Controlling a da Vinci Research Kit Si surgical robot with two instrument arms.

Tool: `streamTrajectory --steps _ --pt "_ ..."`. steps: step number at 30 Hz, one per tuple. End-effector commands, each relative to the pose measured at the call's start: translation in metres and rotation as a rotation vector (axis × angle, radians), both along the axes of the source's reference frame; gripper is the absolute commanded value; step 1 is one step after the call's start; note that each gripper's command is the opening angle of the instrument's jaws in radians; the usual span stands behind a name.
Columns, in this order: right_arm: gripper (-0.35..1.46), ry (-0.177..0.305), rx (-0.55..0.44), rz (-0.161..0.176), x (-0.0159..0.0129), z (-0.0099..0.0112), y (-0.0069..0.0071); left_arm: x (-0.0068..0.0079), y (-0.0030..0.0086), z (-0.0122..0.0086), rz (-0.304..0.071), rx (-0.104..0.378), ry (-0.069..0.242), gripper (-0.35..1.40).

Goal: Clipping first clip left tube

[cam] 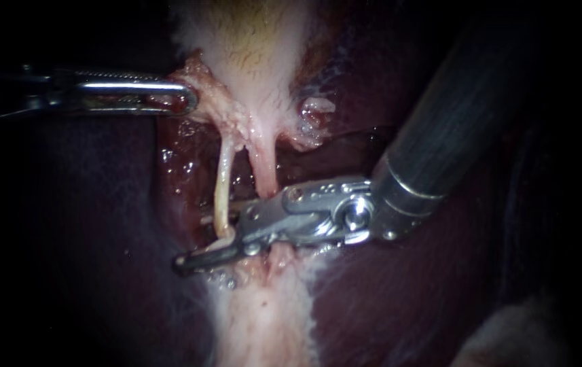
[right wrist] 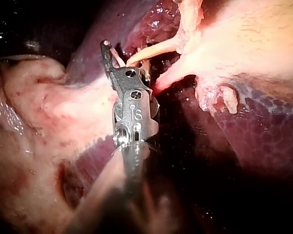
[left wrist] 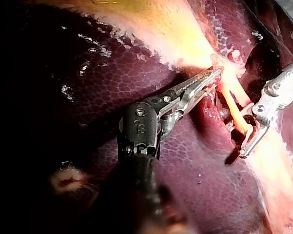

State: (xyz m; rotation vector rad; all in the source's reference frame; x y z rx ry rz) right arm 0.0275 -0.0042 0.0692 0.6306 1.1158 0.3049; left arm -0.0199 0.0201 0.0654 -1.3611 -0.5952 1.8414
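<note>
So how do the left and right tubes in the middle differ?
The left tube is thin and pale yellow; the right tube is thicker and pink. The left tube lies at the tip of the right instrument; the right tube passes behind that instrument. Both hang from the same pale tissue above.

Dark purple liver (cam: 87,272) on both sides, mottled and wet. Pale, yellowish gallbladder (cam: 250,41) above, narrowing to a ragged pink neck. Pink right tube (cam: 263,170) running down from that neck to a pale fatty strip (cam: 263,319). Small whitish nub (cam: 314,107) just beside the neck.
</note>
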Motion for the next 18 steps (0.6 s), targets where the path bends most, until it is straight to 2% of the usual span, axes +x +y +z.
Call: streamTrajectory --steps 1,10,18 --pt "0.50 0.000 0.000 0.000 -0.0001 -0.0001 0.0001 0.0000 0.0000 0.0000 0.001 0.000 -0.001 -0.35" --pt "0.50 0.018 -0.006 -0.019 -0.0024 -0.0009 0.0004 0.0004 0.0002 0.0003 0.003 0.000 -0.002 -0.35" --pt "0.50 0.114 0.039 -0.063 -0.0040 -0.0012 0.0005 0.0004 0.0002 0.0003 0.003 0.000 -0.002 -0.35"
